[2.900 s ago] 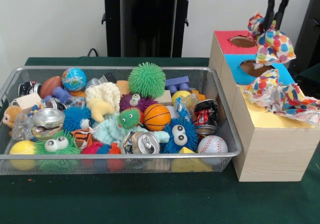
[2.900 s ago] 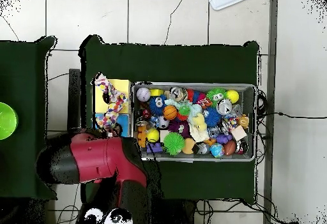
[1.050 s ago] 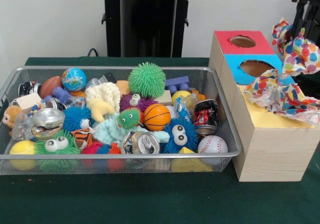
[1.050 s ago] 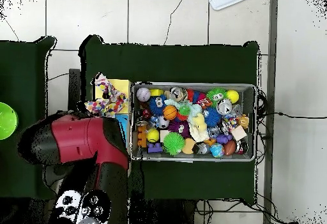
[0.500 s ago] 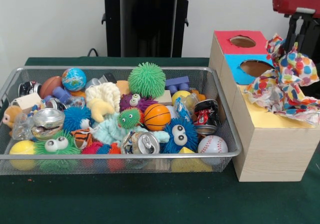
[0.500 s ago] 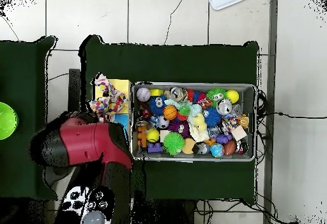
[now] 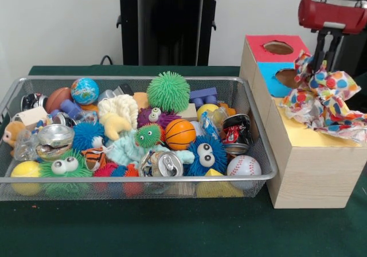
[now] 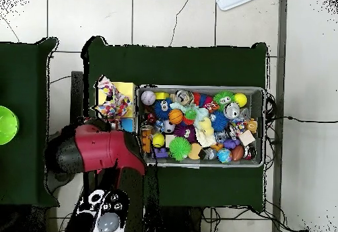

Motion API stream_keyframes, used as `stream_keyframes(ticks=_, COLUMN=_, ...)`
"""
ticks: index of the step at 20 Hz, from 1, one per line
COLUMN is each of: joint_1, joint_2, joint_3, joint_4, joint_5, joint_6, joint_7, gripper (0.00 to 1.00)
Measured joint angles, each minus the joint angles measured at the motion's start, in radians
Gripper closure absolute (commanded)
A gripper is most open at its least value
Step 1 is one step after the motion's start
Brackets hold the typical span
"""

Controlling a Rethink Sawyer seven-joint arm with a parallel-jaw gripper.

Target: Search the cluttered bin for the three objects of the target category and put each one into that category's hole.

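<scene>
Polka-dotted white cloths (image 7: 324,99) lie bunched in a heap on top of the pale wooden box (image 7: 312,174), spread over its yellow-painted end, so the yellow-ringed hole itself is hidden under them. The gripper (image 7: 324,55) hangs from the red arm just above the heap, beside the blue-ringed hole (image 7: 286,77), and its dark fingers reach down to the topmost fold; they are clamped on the fabric. How many separate cloths make up the heap is also unclear.

The wire basket (image 7: 261,132) next to the box is packed with spiky balls, cans and plush toys, and no dotted cloth shows among them.

The likely trouble is that the soft fabric piles up over the opening instead of dropping through. Part of it droops over the box's right edge, and a nudge could drag the bundle off onto the green table (image 7: 172,228).
</scene>
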Motion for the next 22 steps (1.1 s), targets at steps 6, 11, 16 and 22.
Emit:
stream_keyframes(ticks=6, joint_1=-0.027, joint_2=0.003, joint_3=0.000, joint_4=0.025, joint_5=0.000, joint_6=-0.038, joint_7=0.000, gripper=1.00)
stream_keyframes(ticks=11, joint_1=-0.042, joint_2=0.012, joint_3=0.000, joint_4=0.036, joint_5=-0.001, joint_6=-0.078, joint_7=0.000, gripper=1.00)
stream_keyframes(ticks=16, joint_1=-0.046, joint_2=0.026, joint_3=0.001, joint_4=0.045, joint_5=0.001, joint_6=-0.122, joint_7=0.000, gripper=1.00)
stream_keyframes(ticks=22, joint_1=-0.042, joint_2=0.047, joint_3=0.001, joint_4=0.045, joint_5=0.024, joint_6=-0.127, joint_7=0.000, gripper=1.00)
